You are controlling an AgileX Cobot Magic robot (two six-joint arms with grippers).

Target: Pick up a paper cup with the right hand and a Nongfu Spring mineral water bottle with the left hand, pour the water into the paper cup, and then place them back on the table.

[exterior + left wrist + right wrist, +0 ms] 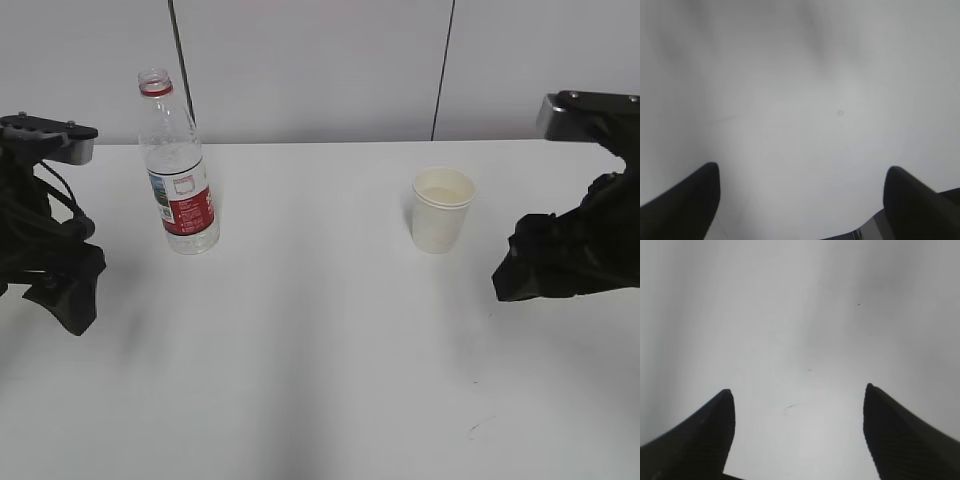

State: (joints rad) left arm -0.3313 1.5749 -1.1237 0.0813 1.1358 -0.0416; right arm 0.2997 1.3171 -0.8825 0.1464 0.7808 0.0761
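The clear Nongfu Spring bottle (pixel 178 170), uncapped with a red neck ring and red-and-white label, stands upright at the back left of the white table (pixel 320 360). The off-white paper cup (pixel 441 209) stands upright right of centre. My left gripper (pixel 62 295) hangs at the left edge, left of and nearer than the bottle; in the left wrist view (pixel 802 200) its jaws stand wide apart over bare table. My right gripper (pixel 520 270) sits right of the cup, apart from it; in the right wrist view (pixel 799 432) it is open and empty. Neither wrist view shows bottle or cup.
A grey panelled wall (pixel 320 60) runs behind the table's far edge. A small dark scuff mark (pixel 478 425) lies near the front right and shows in the right wrist view (pixel 790 406). The table's edge (pixel 875 220) shows low in the left wrist view.
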